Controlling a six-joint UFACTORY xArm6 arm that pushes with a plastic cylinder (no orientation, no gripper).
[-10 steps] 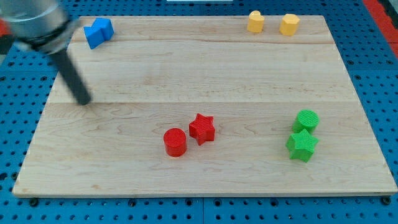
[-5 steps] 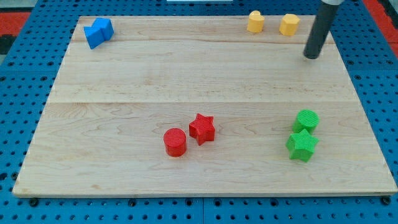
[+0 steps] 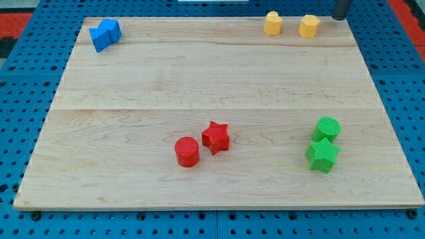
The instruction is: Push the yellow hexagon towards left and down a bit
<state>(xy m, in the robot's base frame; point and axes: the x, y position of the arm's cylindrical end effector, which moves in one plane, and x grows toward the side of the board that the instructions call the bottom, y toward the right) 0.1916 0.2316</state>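
Observation:
Two yellow blocks stand near the board's top edge at the view's right. The right one [image 3: 309, 26] looks like the hexagon; the shape of the left one [image 3: 273, 23] is unclear. Only the lower end of my rod shows, at the view's top right. My tip [image 3: 340, 18] is right of and slightly above the yellow hexagon, about a block's width away and not touching it. It sits at the board's top edge.
Two blue blocks [image 3: 105, 34] sit together at the top left. A red cylinder [image 3: 187, 151] and a red star [image 3: 216, 137] sit at the bottom middle. A green round block [image 3: 327, 127] and a green star [image 3: 323, 155] sit at the right. The wooden board [image 3: 199, 79] lies on blue pegboard.
My rod swept from the board's left side across to the right, then up to the top right corner beside the yellow hexagon. No block has moved.

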